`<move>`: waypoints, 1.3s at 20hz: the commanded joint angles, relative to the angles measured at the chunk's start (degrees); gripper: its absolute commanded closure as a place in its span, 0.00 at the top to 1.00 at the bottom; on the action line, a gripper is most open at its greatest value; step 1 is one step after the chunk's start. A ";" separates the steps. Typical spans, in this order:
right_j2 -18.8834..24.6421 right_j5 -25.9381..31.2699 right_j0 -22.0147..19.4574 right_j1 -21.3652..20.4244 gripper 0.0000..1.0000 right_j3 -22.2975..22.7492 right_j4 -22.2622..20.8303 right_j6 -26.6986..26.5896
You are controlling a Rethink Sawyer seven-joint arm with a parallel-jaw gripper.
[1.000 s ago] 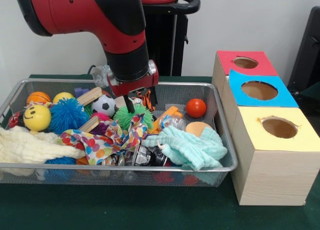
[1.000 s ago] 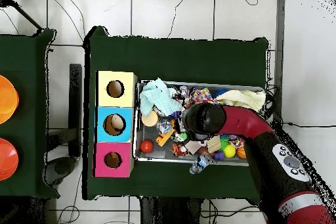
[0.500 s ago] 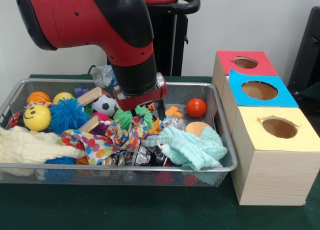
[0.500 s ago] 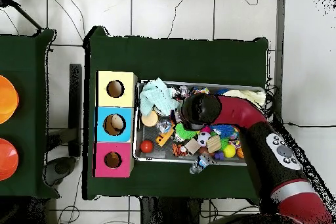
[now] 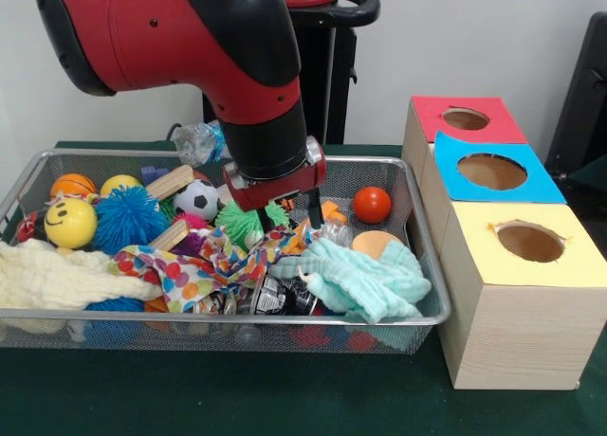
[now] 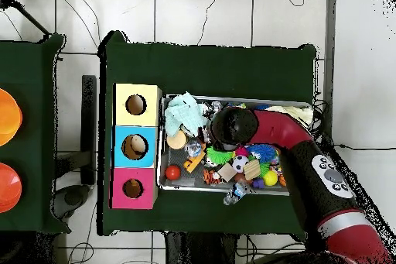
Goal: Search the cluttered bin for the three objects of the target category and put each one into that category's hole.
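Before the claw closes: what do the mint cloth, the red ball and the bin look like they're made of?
Mint cloth: soft terry-like fabric, nubby and folded. Red ball: probably smooth plastic or rubber, with a small highlight. Bin: wire mesh with a metal rim; contents show through.

The front view sits low and close at one long edge of the green table (image 5: 285,398), looking across the wire bin (image 5: 218,315) and the three boxes (image 5: 517,294) toward the wall. The overhead view hangs far higher, looking straight down on the whole table (image 6: 209,67), with tiled floor above and to the right. Both views share the bin (image 6: 165,145), the row of boxes (image 6: 136,146) and the red arm (image 6: 282,138), turned half round between them.
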 commanded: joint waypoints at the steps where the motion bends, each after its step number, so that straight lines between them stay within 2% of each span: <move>1: 2.81 2.82 -3.89 -3.51 1.00 3.71 -3.11 -9.66; 7: 2.78 0.90 -6.10 -6.43 1.00 8.51 -3.13 -8.13; 21: 3.95 0.01 -5.99 -6.91 1.00 9.42 -4.48 -7.08; 26: 4.63 1.95 -5.39 -5.71 1.00 6.77 -4.88 -8.75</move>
